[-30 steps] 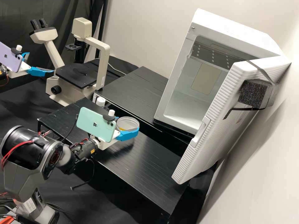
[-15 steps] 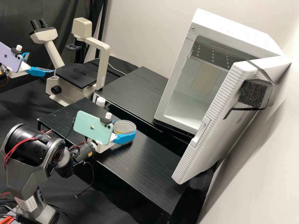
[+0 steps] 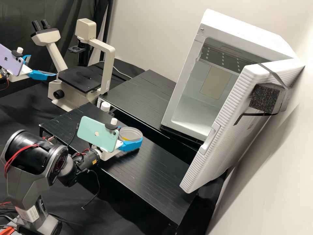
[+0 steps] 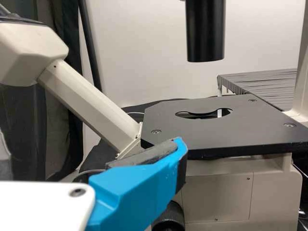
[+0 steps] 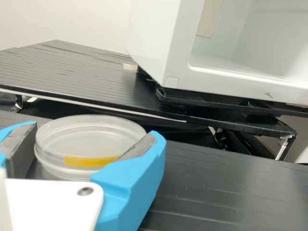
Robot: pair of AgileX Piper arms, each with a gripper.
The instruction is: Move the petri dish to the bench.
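Pinching the clear petri dish with the right gripper, over the black bench, then the left gripper with fingers spread, near the big microscope, farther back a white box with its door open.

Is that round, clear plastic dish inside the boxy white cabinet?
No, the dish sits between the two blue fingers of the right pincer, outside the cabinet.
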